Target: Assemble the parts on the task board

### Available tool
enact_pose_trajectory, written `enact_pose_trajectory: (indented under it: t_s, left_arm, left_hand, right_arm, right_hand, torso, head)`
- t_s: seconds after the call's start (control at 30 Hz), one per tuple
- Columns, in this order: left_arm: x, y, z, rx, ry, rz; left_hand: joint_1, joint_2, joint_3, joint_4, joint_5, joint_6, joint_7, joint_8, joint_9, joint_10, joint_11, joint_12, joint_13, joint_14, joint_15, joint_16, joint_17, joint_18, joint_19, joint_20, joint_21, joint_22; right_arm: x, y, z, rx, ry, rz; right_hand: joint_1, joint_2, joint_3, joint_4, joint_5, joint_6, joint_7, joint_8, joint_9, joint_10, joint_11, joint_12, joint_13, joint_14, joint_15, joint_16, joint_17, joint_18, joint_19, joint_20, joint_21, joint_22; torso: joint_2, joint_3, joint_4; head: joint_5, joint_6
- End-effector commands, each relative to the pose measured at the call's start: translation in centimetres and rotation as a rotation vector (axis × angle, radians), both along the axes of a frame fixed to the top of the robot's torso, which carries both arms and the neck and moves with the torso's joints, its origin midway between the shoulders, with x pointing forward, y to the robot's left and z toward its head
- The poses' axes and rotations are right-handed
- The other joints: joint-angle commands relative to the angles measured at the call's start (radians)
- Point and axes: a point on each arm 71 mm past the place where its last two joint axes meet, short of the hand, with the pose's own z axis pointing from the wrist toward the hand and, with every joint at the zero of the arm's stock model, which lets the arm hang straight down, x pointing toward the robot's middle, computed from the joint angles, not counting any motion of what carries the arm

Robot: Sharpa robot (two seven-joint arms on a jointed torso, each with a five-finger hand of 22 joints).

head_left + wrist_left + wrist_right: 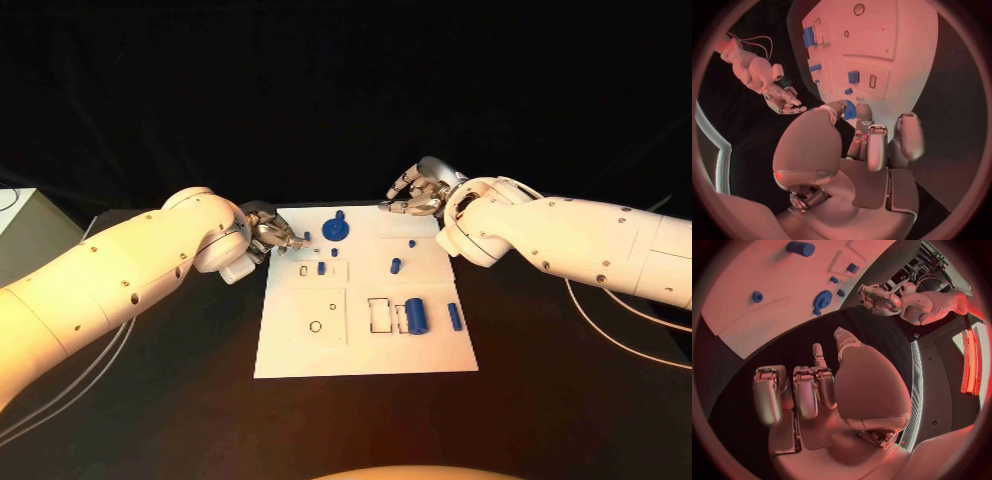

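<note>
Task board (364, 340) lies on the table (548, 380) with blue parts (415, 315); we read no writing. Left hand (274, 238) and right hand (415, 194) hold nothing, fingers loosely apart.

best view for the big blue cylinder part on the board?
Head view: the blue cylinder lies unobstructed beside a rectangular slot on the task board. Left wrist view shows it small and far; right wrist view doesn't show it.

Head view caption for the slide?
Both hands, left and right, hover empty at the task board's far end.

parts (415, 316) on task board (366, 350), mid-table (173, 400)
</note>
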Motion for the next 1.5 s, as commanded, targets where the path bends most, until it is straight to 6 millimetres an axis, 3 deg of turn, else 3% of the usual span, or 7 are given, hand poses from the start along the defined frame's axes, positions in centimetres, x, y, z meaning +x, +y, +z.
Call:
enact_pose_trajectory:
  t_s: [0.03,0.17,0.33,0.57,0.7,0.97,1.5]
  left_arm:
    - [0.6,0.5,0.3,-0.05,-0.012,0.019]
    - [1.2,1.3,0.4,-0.055,-0.018,0.043]
    - [2.0,1.7,0.6,-0.031,-0.033,0.067]
    - [3.0,1.6,1.0,-0.004,-0.059,0.089]
    - [3.4,1.5,1.2,0.004,-0.067,0.098]
    - [3.8,1.1,1.3,0.014,-0.061,0.092]
    - [3.9,0.0,0.6,0.023,-0.042,0.06]
  left_hand:
    - [0.015,-0.006,0.017,-0.001,0.004,-0.016,0.007,-0.024,-0.021,-0.016,0.004,-0.008,-0.018,0.057,0.01,-0.012,0.159,0.017,-0.02,0.002,-0.017,-0.023]
    - [-0.01,-0.011,0.016,0.013,0.001,-0.028,0.01,-0.04,-0.04,-0.014,0.007,0.003,-0.013,0.057,0.014,-0.011,0.16,0.016,-0.019,0.006,-0.018,-0.021]
    - [-0.037,0.003,0.015,0.013,0.004,0.006,0.012,-0.01,-0.036,0.038,0.008,0.063,0.055,0.067,0.015,0.001,0.177,0.011,0.001,0.007,-0.004,0.004]
    - [-0.1,-0.012,-0.018,0.016,0.001,-0.011,0.015,0.006,-0.033,0.034,0.012,0.07,0.05,0.07,0.018,0.006,0.183,0.009,0.009,0.009,0.002,0.013]
    - [-0.115,-0.007,-0.027,0.016,0.003,-0.015,0.015,0.009,-0.033,0.033,0.012,0.071,0.047,0.073,0.018,0.009,0.189,0.008,0.014,0.009,0.005,0.019]
    - [-0.131,-0.009,-0.04,0.016,0.004,-0.018,0.015,0.012,-0.035,0.029,0.012,0.07,0.041,0.073,0.018,0.01,0.19,0.007,0.015,0.009,0.006,0.021]
    - [-0.121,-0.018,-0.051,0.011,0.006,-0.02,0.013,0.018,-0.035,0.024,0.011,0.068,0.035,0.075,0.018,0.012,0.193,0.006,0.017,0.009,0.008,0.024]
  right_arm:
    - [-0.1,0.0,0.1,-0.007,-0.008,0.011]
    - [-0.1,-0.1,0.1,-0.006,-0.01,0.009]
    - [-0.2,-0.2,0.2,-0.005,-0.011,0.007]
    - [-0.2,-0.2,0.3,-0.004,-0.013,0.006]
    - [-0.2,-0.1,0.4,-0.003,-0.015,0.007]
    - [-0.3,0.0,0.5,-0.001,-0.019,0.008]
    - [-0.2,0.3,0.9,0.007,-0.039,0.011]
  right_hand:
    - [-0.01,0.0,-0.008,-0.001,0.005,-0.005,0.001,0.004,0.001,0.075,0.001,-0.003,0.235,0.101,-0.004,0.001,0.249,0.002,0.077,-0.006,-0.006,0.219]
    - [-0.01,0.0,-0.008,-0.001,0.005,-0.005,0.001,0.004,0.001,0.075,0.001,-0.003,0.235,0.101,-0.004,0.001,0.249,0.002,0.077,-0.006,-0.006,0.219]
    - [-0.01,0.0,-0.008,-0.001,0.005,-0.005,0.001,0.004,0.001,0.075,0.001,-0.003,0.235,0.101,-0.004,0.001,0.249,0.002,0.077,-0.006,-0.006,0.219]
    - [-0.01,0.0,-0.008,-0.001,0.005,-0.005,0.001,0.004,0.001,0.075,0.001,-0.003,0.235,0.101,-0.004,0.001,0.249,0.002,0.077,-0.006,-0.006,0.219]
    - [-0.009,0.001,-0.007,-0.002,0.006,-0.006,0.001,0.004,0.003,0.075,0.0,-0.003,0.235,0.101,-0.005,0.002,0.251,0.002,0.077,-0.006,-0.005,0.22]
    - [-0.009,0.0,-0.007,-0.002,0.006,-0.006,0.001,0.005,0.003,0.073,0.0,-0.006,0.232,0.101,-0.005,0.001,0.248,0.002,0.077,-0.006,-0.006,0.219]
    - [-0.009,0.0,-0.007,-0.002,0.007,-0.006,0.001,0.005,0.004,0.069,0.0,-0.011,0.229,0.1,-0.005,0.001,0.247,0.003,0.076,-0.006,-0.009,0.217]
  torso:
    - [0.002,0.0,-0.0002]
    - [0.005,-0.0004,-0.0025]
    - [0.009,-0.0013,-0.0032]
    - [0.017,-0.0018,-0.0028]
    - [0.022,-0.002,-0.003]
    - [0.032,0.0005,-0.0044]
    - [0.036,0.0026,-0.0071]
  head:
    - [0.004,0.005]
    - [0.008,0.01]
    - [0.008,0.017]
    - [0.009,0.025]
    - [0.012,0.031]
    - [0.012,0.037]
    - [0.01,0.037]
